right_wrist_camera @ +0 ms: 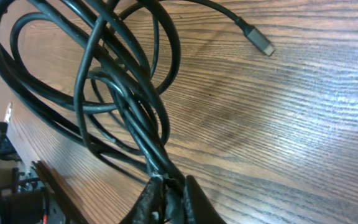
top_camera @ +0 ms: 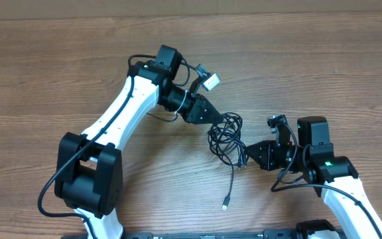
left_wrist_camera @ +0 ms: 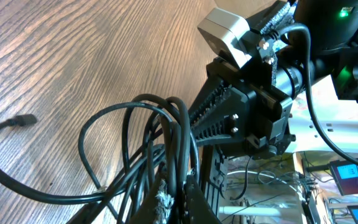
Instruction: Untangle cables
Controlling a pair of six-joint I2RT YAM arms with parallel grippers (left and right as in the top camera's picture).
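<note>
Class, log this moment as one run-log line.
left fingers: shut on cables; right fingers: shut on cables; cables: tangled loops; plug end: free above table

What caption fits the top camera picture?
Left gripper and right gripper pinch the black cables between them above a table.

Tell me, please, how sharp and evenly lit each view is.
Overhead: evenly lit and sharp, the cables casting faint shadows. Left wrist: cables crisp, a green light flaring top right. Right wrist: loops throw a soft shadow on the table; nearest strands blur slightly.
</note>
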